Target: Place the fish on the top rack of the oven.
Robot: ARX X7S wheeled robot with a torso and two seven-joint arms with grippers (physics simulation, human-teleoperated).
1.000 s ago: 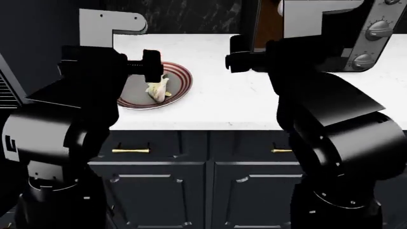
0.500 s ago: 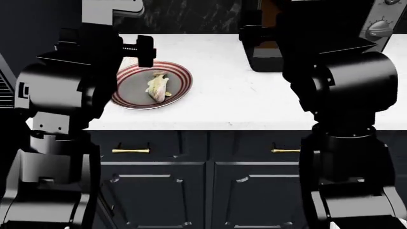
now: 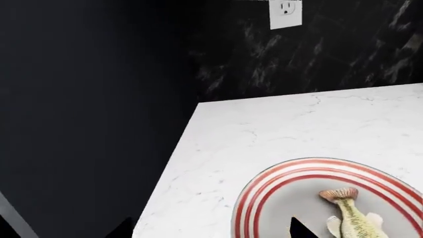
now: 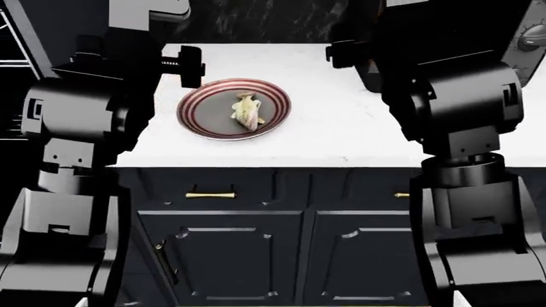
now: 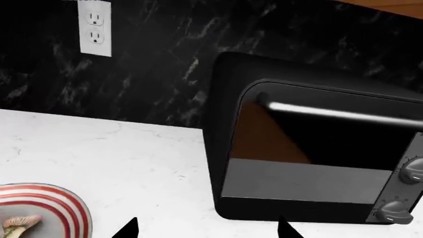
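The fish (image 4: 247,110) lies on a red-striped plate (image 4: 198,121) on the white counter. It also shows in the left wrist view (image 3: 353,220), tail towards the wall. In the right wrist view only its tail (image 5: 20,223) shows. My left gripper (image 4: 185,66) hangs over the counter just left of the plate, open and empty (image 3: 211,233). My right gripper (image 4: 341,54) is to the right of the plate, open and empty (image 5: 206,233). Thin silvery wires (image 4: 15,62) at the far left edge may be an oven rack. The oven's cavity is out of view.
A black countertop appliance (image 5: 317,158) with grey knobs (image 5: 413,171) stands at the back right, also in the head view (image 4: 533,38). White outlets (image 3: 286,12) (image 5: 94,27) sit on the dark marble wall. A tall black panel (image 3: 86,124) borders the counter's left end. Cabinets with gold handles (image 4: 210,194) are below.
The head view has swung left, so the plate, fish and cabinets now sit further right in it. Silvery wires have come into view at the far left. Both grippers stay open.
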